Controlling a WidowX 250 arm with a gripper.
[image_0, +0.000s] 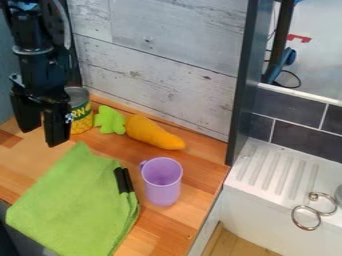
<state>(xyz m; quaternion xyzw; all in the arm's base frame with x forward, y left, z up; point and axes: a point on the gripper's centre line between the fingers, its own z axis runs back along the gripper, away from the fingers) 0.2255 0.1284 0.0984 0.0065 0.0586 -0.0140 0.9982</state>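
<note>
The black gripper (41, 137) hangs fingers-down at the upper left of the camera view, over the countertop (200, 150); its two fingers stand apart, open, with no object gripped between them. Nearest is the corn can (81, 112), just beside it in the view and upright near the countertop's back edge, its flat base presumably what keeps it standing. Beside the can, along that same edge, the toy carrot (153, 132) lies on its side, leafy green top (110, 120) toward the can and tip toward the right edge; its tapered body probably suits lying better than standing.

The lilac mug (161, 187) stands mouth up near the right edge, probably on its base for stability, with its handle turned toward the green cloth (70, 202). The cloth lies spread low toward the front edge, giving the two black handles (121, 180) something soft to rest on at its right side; what they belong to cannot be told. Past the right edge is the white sink (267, 170), whose drainboard's ridges likely serve for drainage, with metal rings (306, 218) at its side.
</note>
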